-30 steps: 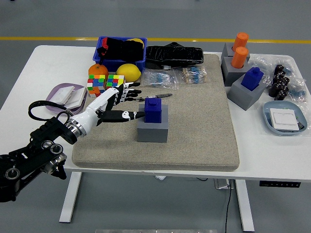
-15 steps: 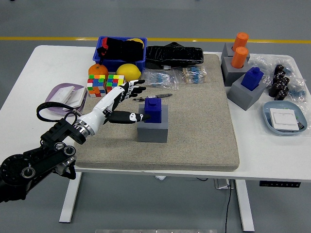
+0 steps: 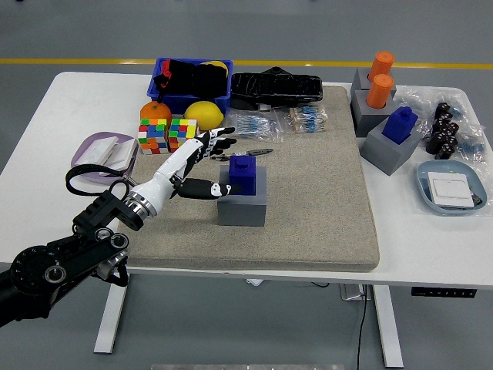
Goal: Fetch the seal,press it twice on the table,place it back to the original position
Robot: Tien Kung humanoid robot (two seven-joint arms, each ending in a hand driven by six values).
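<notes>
We see the left hand point(image 3: 202, 160) entering from the lower left of the frame and reaching toward the centre, its fingers spread and holding nothing. Its thumb tip lies just beside the left face of the blue seal point(image 3: 243, 174), while the other fingers point(image 3: 218, 141) fan out above and to the left of it; we cannot tell whether the thumb touches. The seal stands upright in its grey holder point(image 3: 242, 202), slightly left of centre on the tan mat point(image 3: 316, 193) that covers the middle of the white surface point(image 3: 46, 123).

Behind the hand, toward the upper left, we note two colour cubes point(image 3: 168, 135), an orange point(image 3: 155, 112), a lemon point(image 3: 203, 113) and a blue bin point(image 3: 190, 83). At the upper right, a second blue seal point(image 3: 400, 124) sits in a grey holder, with two orange seals point(image 3: 379, 81) behind it. A blue tray point(image 3: 451, 187) lies at the right edge of the frame.
</notes>
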